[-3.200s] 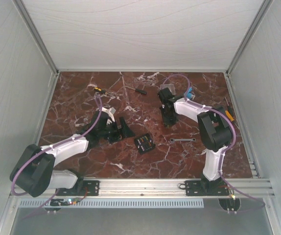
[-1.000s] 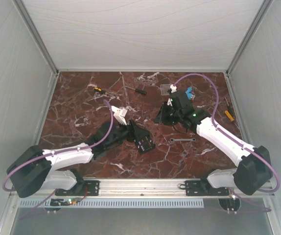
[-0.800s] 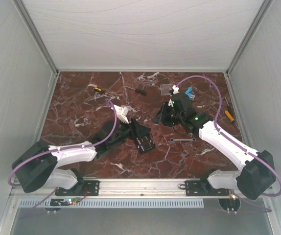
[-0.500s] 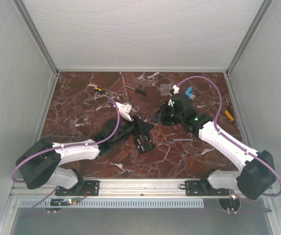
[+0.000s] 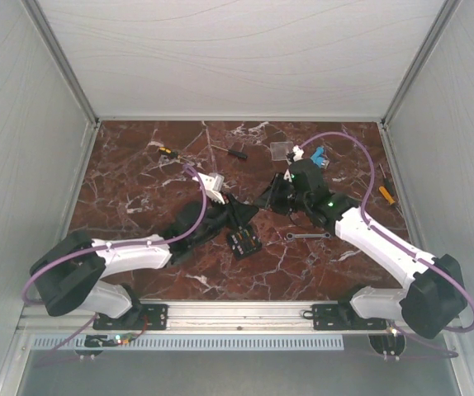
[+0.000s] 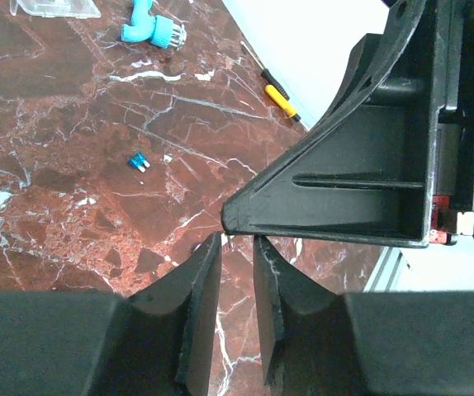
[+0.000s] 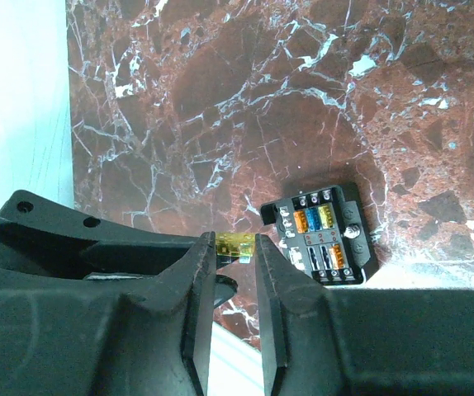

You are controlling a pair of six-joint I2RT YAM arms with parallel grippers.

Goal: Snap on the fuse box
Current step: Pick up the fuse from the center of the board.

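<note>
Black fuse box (image 5: pixel 242 242) lies on the marble tabletop (image 5: pixel 138 173), just below both grippers. Our right gripper (image 7: pixel 235 249) pinches a small yellow fuse (image 7: pixel 229 242). Our left gripper (image 6: pixel 237 245) shows a narrow, empty gap. The crowded fingertips could collide and dislodge the fuse.

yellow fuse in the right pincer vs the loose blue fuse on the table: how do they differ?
Hue: yellow fuse is yellow, blue fuse bright blue. State: yellow fuse is pinched between the fingers of the right pincer, off the table; blue fuse lies loose on the marble, touched by nothing. Both look like small blade fuses.
</note>
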